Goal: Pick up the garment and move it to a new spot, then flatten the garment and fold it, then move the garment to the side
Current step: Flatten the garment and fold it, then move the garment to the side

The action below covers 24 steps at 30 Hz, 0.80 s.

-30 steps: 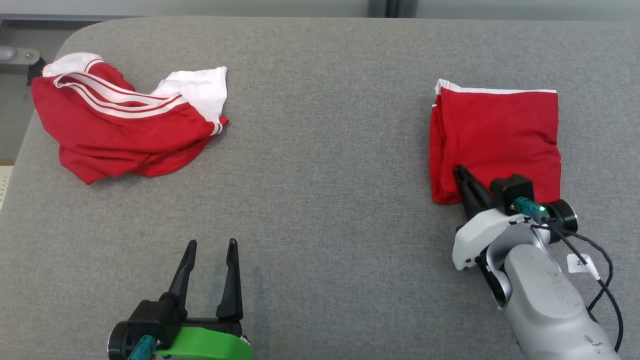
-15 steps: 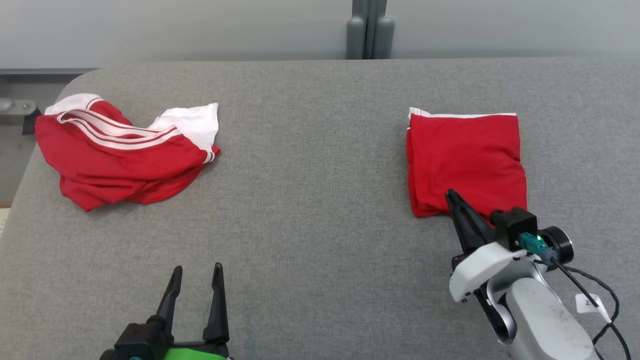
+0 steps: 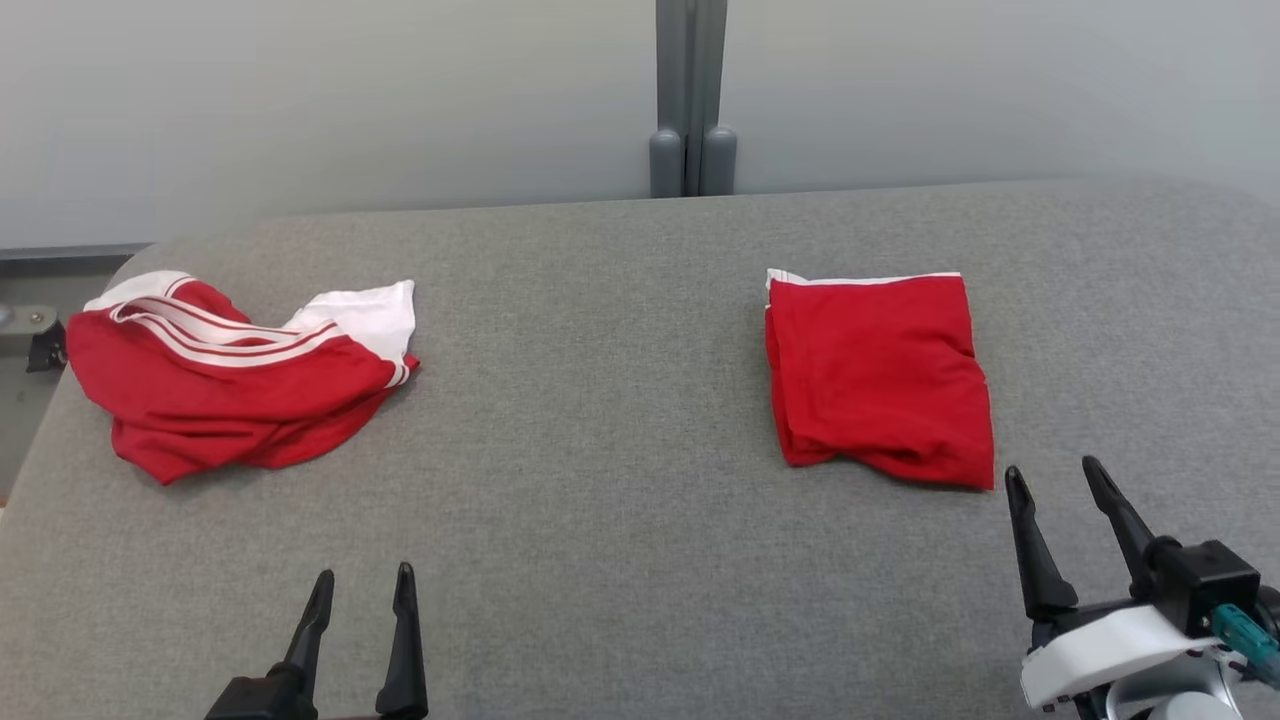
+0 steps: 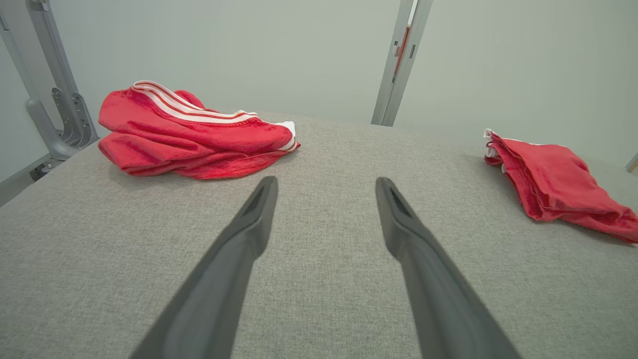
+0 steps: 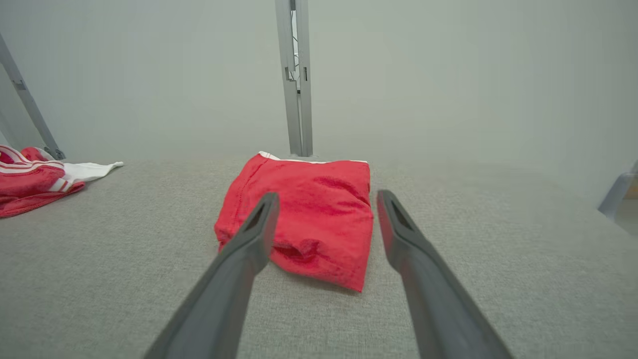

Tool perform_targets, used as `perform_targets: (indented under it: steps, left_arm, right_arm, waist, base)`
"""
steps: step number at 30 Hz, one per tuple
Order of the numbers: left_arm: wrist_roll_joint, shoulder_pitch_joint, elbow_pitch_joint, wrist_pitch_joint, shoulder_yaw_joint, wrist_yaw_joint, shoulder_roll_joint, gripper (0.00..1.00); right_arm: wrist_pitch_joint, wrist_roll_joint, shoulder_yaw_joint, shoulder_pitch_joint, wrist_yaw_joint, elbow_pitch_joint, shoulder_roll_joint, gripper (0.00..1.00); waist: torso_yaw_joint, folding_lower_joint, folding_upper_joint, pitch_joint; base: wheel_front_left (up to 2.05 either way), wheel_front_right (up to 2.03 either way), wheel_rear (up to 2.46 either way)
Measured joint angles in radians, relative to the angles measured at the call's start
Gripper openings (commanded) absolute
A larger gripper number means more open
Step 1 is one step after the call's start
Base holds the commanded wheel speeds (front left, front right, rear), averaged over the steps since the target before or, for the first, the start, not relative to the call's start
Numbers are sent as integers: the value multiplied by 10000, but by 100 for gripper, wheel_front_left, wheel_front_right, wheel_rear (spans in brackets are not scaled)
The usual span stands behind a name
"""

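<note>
Plainly, in the head view the folded garment (image 3: 875, 375) lies on the table (image 3: 620, 480) right of the grey post (image 3: 690, 150), long axis toward it. It is just ahead of the right gripper (image 3: 1052, 470), the nearer one, spread and empty like the left gripper (image 3: 363, 574). From the left wrist it sits far right of the post; from the right wrist, dead ahead beneath it, and no writing is readable.
</note>
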Motion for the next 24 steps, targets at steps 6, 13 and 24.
perform_targets:
  steps: [6, 13, 24]
  left_arm:
    - [-2, 49, 81, 0, 12, -77, 0, 100]
    - [27, 113, 203, 0, 40, -84, 0, 100]
    - [-10, 144, 176, 0, -151, -77, 0, 100]
  right_arm:
    - [0, 79, -253, 464, 0, 278, -52, 100]
    - [0, 121, -441, 541, 0, 514, 13, 100]
    - [690, 2487, -424, -585, -2, 2173, 221, 100]
  waist:
    - [-262, 0, 0, -169]
    - [-339, 0, 0, -222]
    - [-316, 0, 0, 49]
  base:
    - [0, 0, 0]
    - [0, 0, 0]
    - [0, 0, 0]
